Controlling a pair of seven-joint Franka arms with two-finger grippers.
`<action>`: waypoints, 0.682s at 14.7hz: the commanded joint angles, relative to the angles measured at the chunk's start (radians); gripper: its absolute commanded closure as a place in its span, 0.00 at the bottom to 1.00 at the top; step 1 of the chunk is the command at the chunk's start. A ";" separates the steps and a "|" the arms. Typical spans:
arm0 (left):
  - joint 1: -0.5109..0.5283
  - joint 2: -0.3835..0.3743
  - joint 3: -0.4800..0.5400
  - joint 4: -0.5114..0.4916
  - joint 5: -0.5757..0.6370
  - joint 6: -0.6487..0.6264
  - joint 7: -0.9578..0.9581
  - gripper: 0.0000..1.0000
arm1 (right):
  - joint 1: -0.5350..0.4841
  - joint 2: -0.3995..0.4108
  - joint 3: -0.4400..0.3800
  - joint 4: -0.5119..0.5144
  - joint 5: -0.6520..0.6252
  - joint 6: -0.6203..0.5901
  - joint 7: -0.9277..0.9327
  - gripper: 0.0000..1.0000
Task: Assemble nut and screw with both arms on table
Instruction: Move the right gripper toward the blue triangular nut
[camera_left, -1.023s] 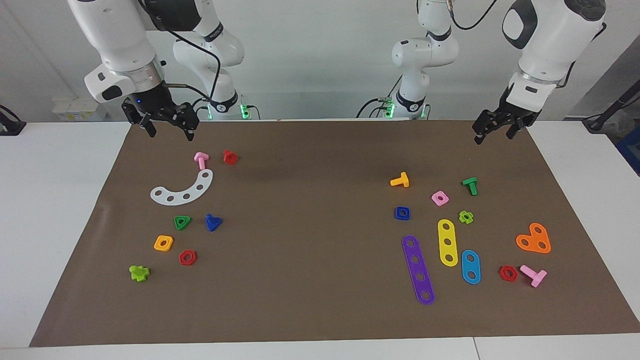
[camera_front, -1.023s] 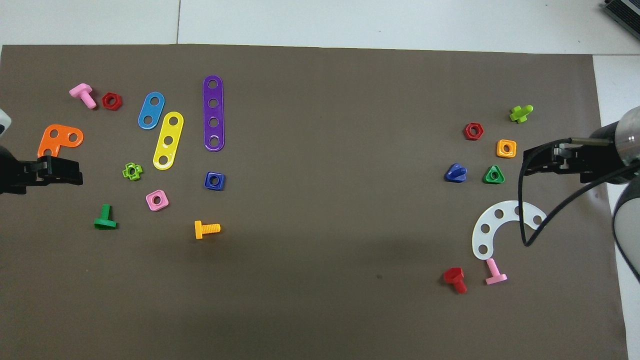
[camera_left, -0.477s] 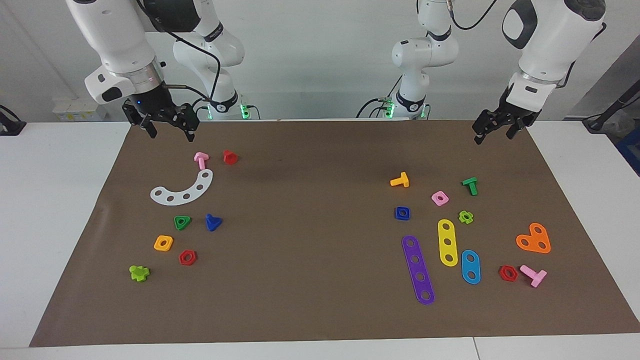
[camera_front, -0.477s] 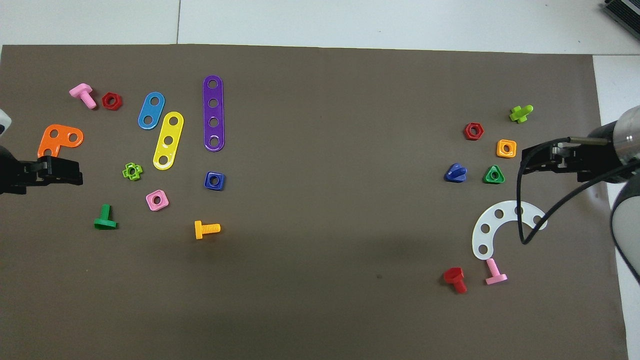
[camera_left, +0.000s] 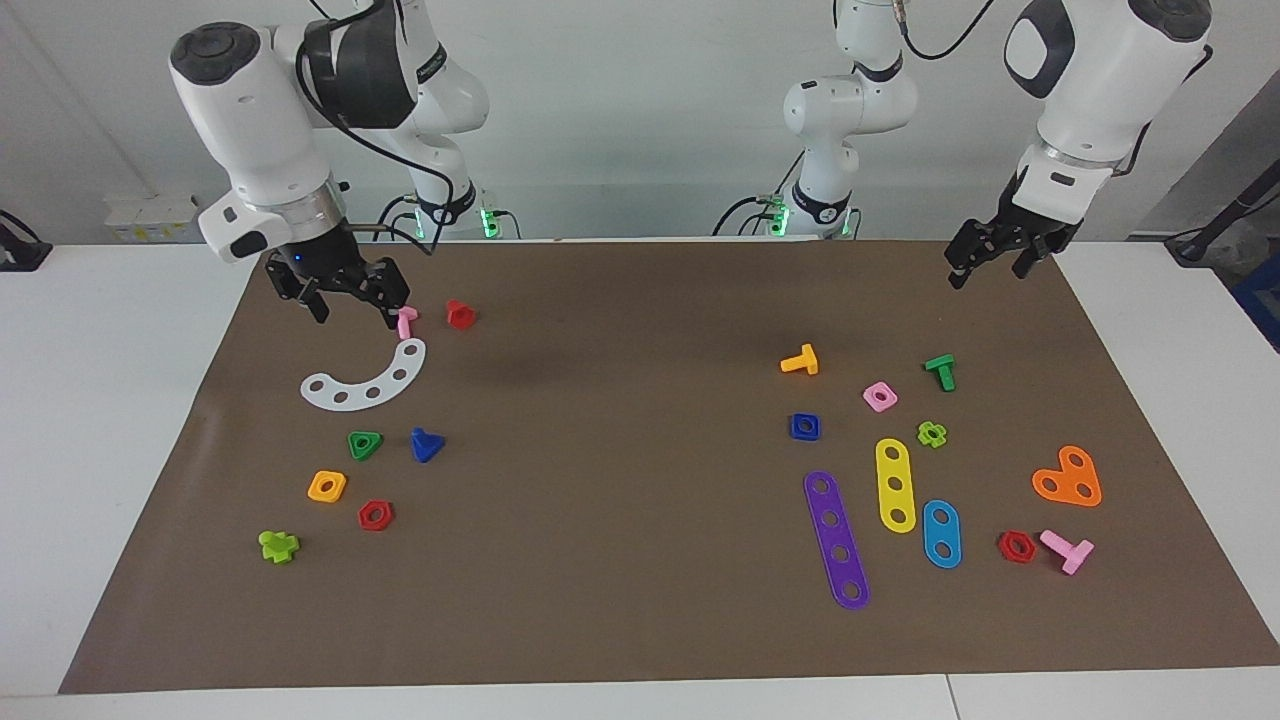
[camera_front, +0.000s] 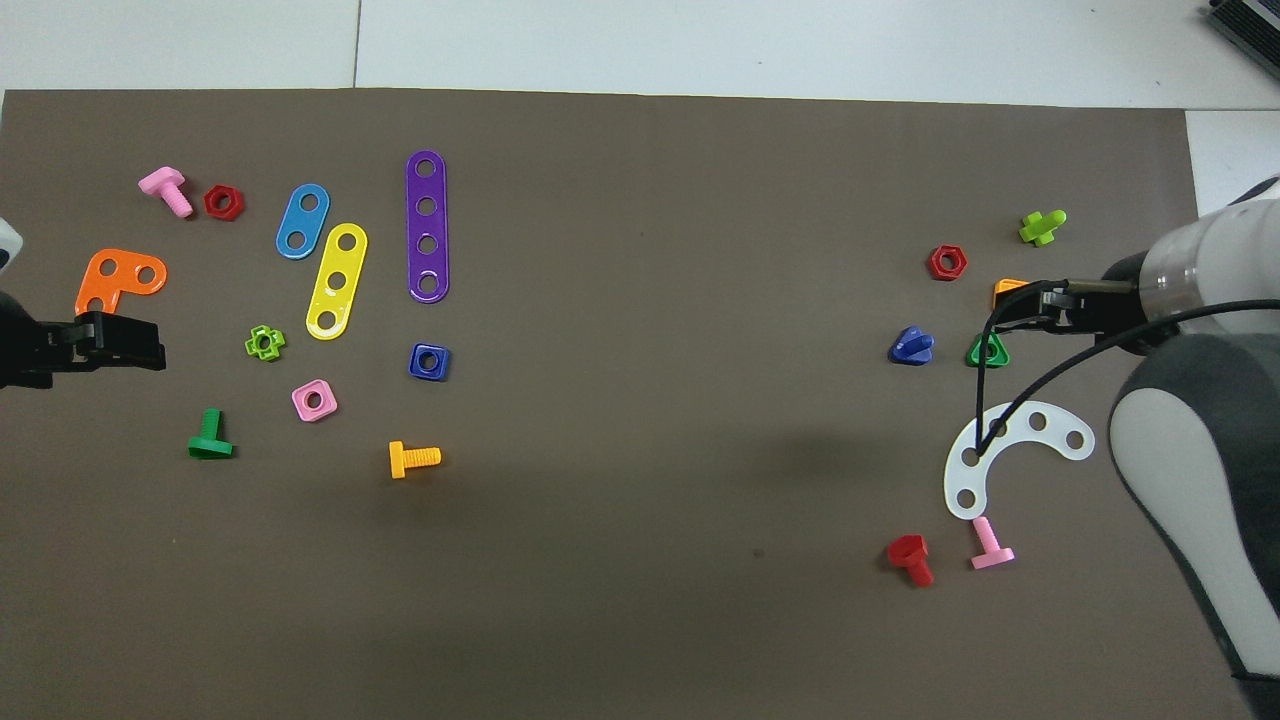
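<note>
We see the blue screw (camera_left: 426, 444) standing on the brown sheet (camera_left: 620, 560) toward the right arm's end of the table (camera_left: 100, 420), just beside the green triangular nut (camera_left: 364, 444) and apart from it. It stands on its head: its triangular head is flat on the sheet and its short stem points up. The red hex nut (camera_left: 375, 515) and the orange-yellow square nut (camera_left: 327, 486) lie farther from the robots than the screw; the white curved strip (camera_left: 366, 381) lies nearer to them.

The blue nut (camera_left: 805, 426) lies flat toward the left arm's end, its round hole facing up. It sits between the orange bolt (camera_left: 800, 361), nearer to the robots, and the purple strip (camera_left: 836, 539), farther from them; the pink square nut (camera_left: 879, 396) is beside it.

Our right gripper (camera_left: 345, 300) hangs in the air over the sheet by the green triangular nut, its fingers spread and holding nothing. Our left gripper (camera_left: 990, 262) is raised over the sheet at the left arm's end; its fingers are parted and empty.
</note>
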 joint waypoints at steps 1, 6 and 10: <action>0.009 -0.025 -0.003 -0.019 -0.016 -0.011 -0.006 0.00 | -0.017 0.012 0.005 -0.098 0.025 0.130 -0.045 0.03; 0.009 -0.025 -0.003 -0.019 -0.016 -0.011 -0.006 0.00 | -0.032 0.116 0.005 -0.129 0.025 0.260 -0.109 0.07; 0.009 -0.025 -0.001 -0.019 -0.016 -0.011 -0.006 0.00 | -0.028 0.185 0.005 -0.178 0.025 0.387 -0.111 0.08</action>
